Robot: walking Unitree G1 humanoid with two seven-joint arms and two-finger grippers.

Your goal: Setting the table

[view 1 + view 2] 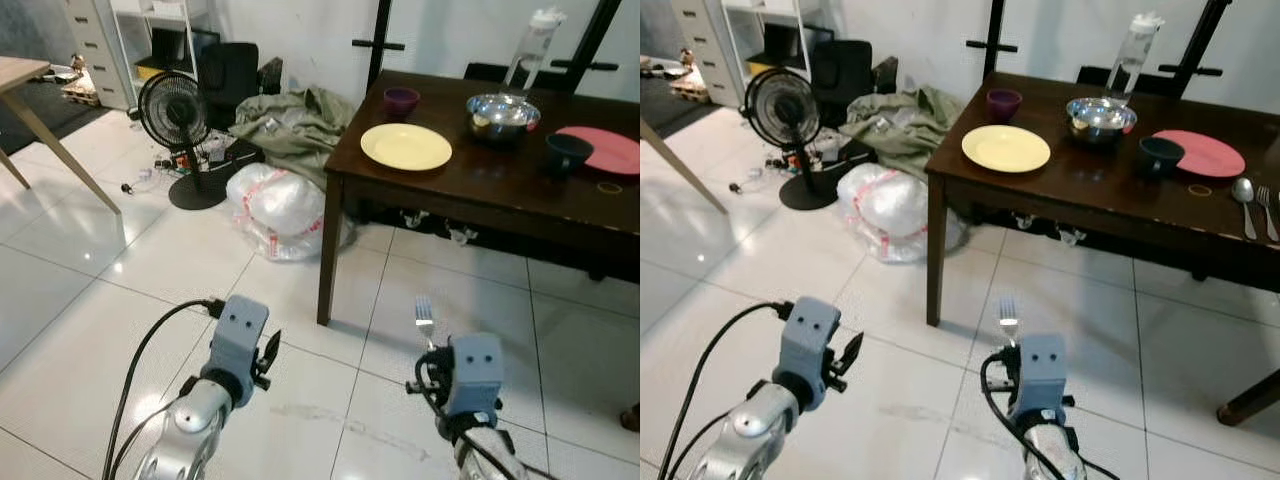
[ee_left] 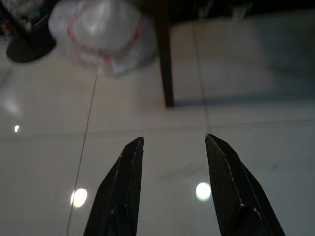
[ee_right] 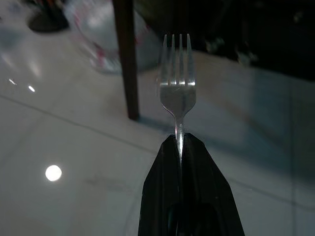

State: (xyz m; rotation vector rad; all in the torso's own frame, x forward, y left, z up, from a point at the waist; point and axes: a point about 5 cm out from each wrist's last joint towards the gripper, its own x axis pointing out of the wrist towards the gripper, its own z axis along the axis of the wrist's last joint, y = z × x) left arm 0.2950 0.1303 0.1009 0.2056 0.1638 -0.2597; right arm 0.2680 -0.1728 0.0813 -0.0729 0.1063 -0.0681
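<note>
One fork lies nearly level in the right end effector, whose two black fingers are pinched tight on its thin handle, with the prongs pointing forward. The left end effector holds nothing, and its fingers are spread apart above the white floor. Both arms are low in front of the robot, well apart from the dark desk. On the desk, a yellow plate sits near the front left corner, with a small purple bowl behind it near the back edge. A shiny metal bowl, a dark bowl and a red plate sit further along, and a spoon and another fork lie near the right edge. The step now looks like carrying the fork to the desk. To do it well, the robot should walk close to the front edge, keep the grip firm, lift the fork above the desk top, and lay it flat just beside the yellow plate without bumping the plate or the desk leg.
</note>
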